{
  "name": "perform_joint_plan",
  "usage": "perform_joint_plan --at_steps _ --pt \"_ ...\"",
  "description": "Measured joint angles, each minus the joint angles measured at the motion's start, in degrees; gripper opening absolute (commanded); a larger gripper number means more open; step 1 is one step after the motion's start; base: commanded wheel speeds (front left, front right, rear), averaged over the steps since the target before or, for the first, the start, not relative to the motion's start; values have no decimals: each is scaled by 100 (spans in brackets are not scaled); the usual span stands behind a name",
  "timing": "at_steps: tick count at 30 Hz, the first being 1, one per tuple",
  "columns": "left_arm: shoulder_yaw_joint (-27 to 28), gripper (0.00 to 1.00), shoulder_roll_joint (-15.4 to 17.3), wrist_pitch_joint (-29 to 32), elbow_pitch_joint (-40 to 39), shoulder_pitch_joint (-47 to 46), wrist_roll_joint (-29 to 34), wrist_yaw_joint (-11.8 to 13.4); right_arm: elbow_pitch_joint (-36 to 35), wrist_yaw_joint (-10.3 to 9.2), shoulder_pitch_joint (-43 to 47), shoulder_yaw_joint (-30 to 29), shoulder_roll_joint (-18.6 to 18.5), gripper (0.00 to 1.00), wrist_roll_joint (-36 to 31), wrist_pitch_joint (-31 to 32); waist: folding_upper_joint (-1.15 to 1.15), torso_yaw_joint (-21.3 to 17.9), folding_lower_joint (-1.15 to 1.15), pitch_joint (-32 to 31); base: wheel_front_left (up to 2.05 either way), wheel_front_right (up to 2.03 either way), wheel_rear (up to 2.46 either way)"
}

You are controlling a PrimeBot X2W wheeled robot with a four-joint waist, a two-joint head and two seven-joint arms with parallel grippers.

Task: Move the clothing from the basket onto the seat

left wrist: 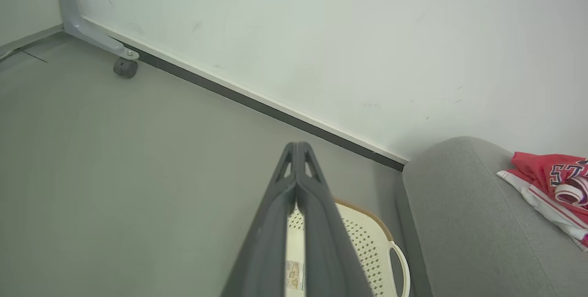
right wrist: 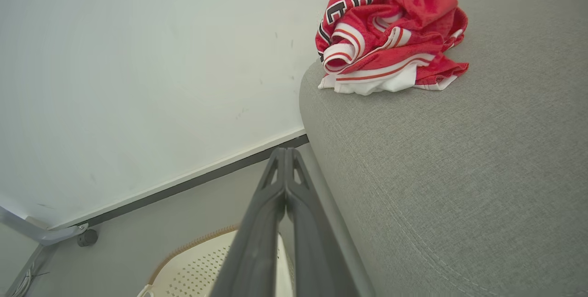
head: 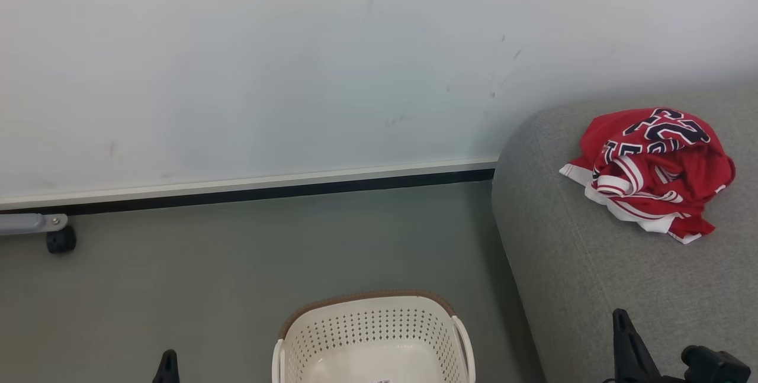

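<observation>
Low at the left, left gripper (left wrist: pixel 297 146): its two dark fingers are pressed together tip to tip, over the floor to the left of the basket.
Right gripper (right wrist: pixel 285 151): its fingers are likewise pressed flat against each other, low at the right by the seat's near edge.
Basket (head: pixel 367 299): cream, perforated, brown-rimmed, on the grey floor (head: pixel 207 264) between the two grippers and just beside the seat; a sticker (left wrist: pixel 294 275) sits on its pale bottom.
Seat (head: pixel 592 276): grey woven cushion with a rounded corner, to the right of the basket and against the wall (head: pixel 266 63).
Clothing (head: pixel 651 170): a crumpled red heap with navy-and-white numbers, striped trim and a white band, lying on the seat near its far corner, well apart from both grippers and the basket.
Wheel (head: pixel 61 240): small and black, under a grey metal leg at the foot of the wall, far left.
</observation>
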Motion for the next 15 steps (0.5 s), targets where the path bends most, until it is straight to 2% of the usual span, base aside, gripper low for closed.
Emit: perform_joint_plan --at_steps 15 --pt "214 0 -134 320 109 -224 -971 -191 121 192 -124 -303 60 0 1289 347 0 34 0 43 0 0 0"
